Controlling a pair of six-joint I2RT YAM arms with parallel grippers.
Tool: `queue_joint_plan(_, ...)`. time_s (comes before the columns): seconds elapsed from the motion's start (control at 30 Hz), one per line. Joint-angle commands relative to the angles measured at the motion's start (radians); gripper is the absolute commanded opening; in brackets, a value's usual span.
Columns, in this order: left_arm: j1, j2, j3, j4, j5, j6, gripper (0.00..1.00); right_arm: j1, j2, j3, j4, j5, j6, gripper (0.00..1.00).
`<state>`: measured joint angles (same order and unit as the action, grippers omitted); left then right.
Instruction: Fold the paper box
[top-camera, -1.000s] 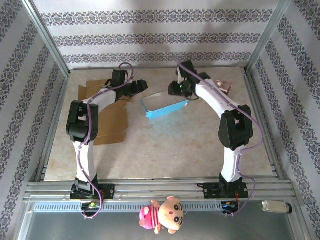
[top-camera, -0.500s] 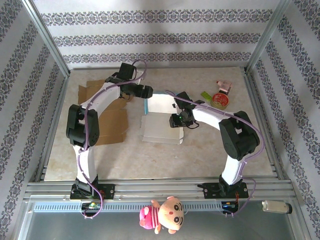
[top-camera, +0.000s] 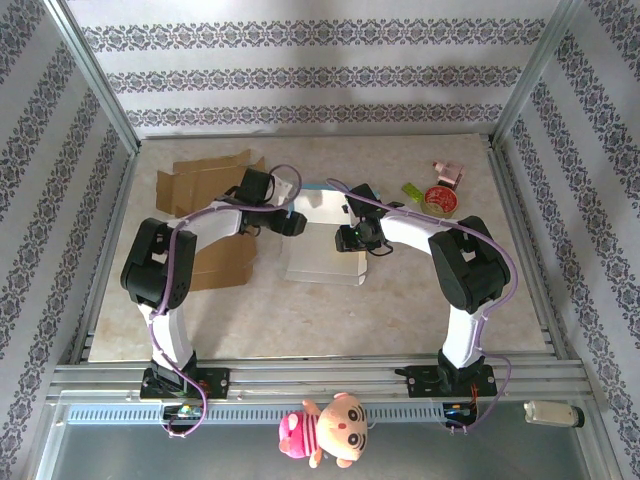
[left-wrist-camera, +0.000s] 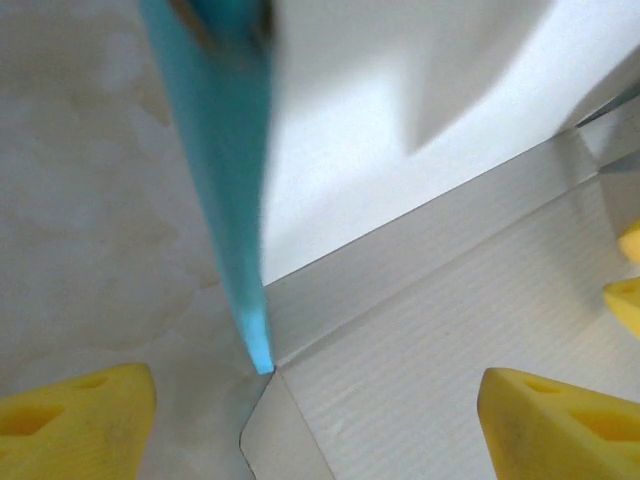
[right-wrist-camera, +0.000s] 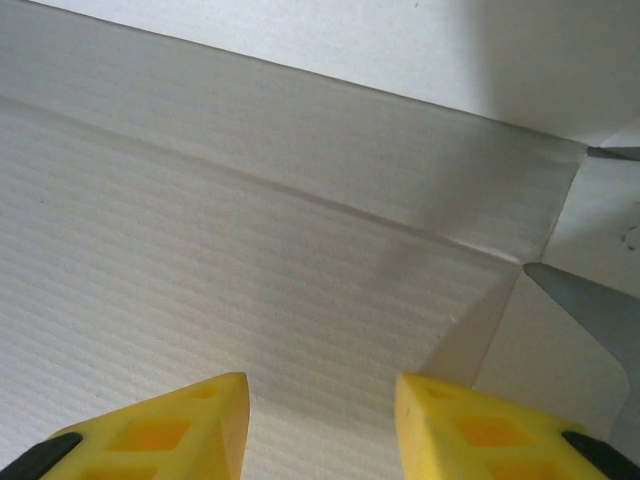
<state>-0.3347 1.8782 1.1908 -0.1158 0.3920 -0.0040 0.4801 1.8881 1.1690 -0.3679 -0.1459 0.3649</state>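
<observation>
The paper box (top-camera: 322, 262) lies mid-counter (top-camera: 400, 310), mostly a flat sheet, with its far wall (top-camera: 322, 203) already tipped up. Both tools sit low over it, on either side of that wall.

The right tool (right-wrist-camera: 320, 425) is half-open with nothing between its yellow fingertips (right-wrist-camera: 160, 430). It looks best used as a hold-down just short of the crease (right-wrist-camera: 300, 195), so the base stays put. The left tool (left-wrist-camera: 318, 420) is spread wide and empty at the wall's left corner. It should probably close on the corner tab (left-wrist-camera: 275, 440) there or push the wall upright along the score, not across it.

The sheet is thin fluted board, matte white inside with fine ribs, and should bend cleanly only on its pressed lines. The outer face (left-wrist-camera: 225, 180) is smooth sky-blue.

Brown cardboard (top-camera: 222, 258) lies to the left. A tape roll (top-camera: 440, 198) sits far right.
</observation>
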Motion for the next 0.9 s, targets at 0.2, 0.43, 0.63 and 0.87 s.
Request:
queue_joint_plan(0.2, -0.016, -0.003, -0.086, 0.461, -0.148, -0.033, 0.58, 0.002, 0.010, -0.018, 0.011, 0.011, 0.043, 0.43)
queue_joint_plan(0.43, -0.033, 0.035, -0.052, 0.433, -0.163, 0.030, 0.26, 0.007, -0.063, -0.022, -0.010, 0.003, 0.067, 0.47)
queue_joint_plan(0.63, -0.041, 0.018, -0.082, 0.481, -0.199, 0.103, 0.11, -0.016, -0.279, -0.002, -0.078, -0.024, 0.173, 0.56)
queue_joint_plan(0.87, -0.064, -0.020, -0.163, 0.655, -0.221, 0.264, 0.07, -0.177, -0.323, 0.124, -0.151, -0.260, 0.423, 0.62)
